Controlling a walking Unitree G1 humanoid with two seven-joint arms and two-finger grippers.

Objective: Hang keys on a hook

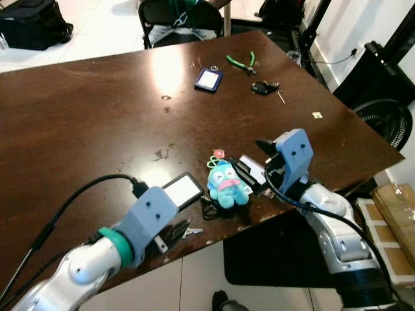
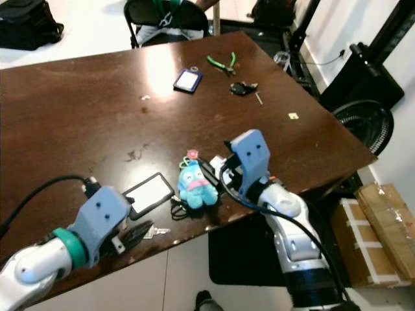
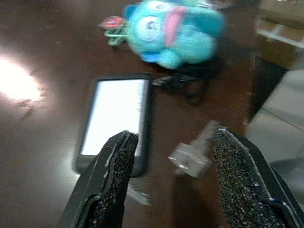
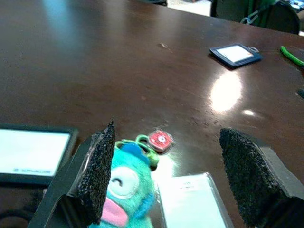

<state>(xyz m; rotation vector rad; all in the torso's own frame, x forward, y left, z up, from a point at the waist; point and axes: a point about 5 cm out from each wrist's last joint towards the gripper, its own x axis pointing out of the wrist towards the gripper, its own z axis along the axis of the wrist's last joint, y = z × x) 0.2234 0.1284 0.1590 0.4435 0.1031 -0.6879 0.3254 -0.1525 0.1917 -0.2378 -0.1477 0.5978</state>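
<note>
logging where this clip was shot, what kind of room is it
Probably a workroom or office corner rather than a kitchen: a large dark wooden table carries pliers and a badge holder, a black bag sits on the pale tiled floor, and a fan stands beside cardboard boxes.

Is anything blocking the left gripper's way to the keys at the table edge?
Nothing visible does. The left gripper, open, hangs right over a silver key beside the card holder; the plush toy lies beyond.

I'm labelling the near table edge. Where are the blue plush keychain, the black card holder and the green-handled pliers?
blue plush keychain [image 1: 227,184]: left eye view, on its face.
black card holder [image 1: 181,190]: left eye view, on its white window.
green-handled pliers [image 1: 240,62]: left eye view, on one handle.
</note>
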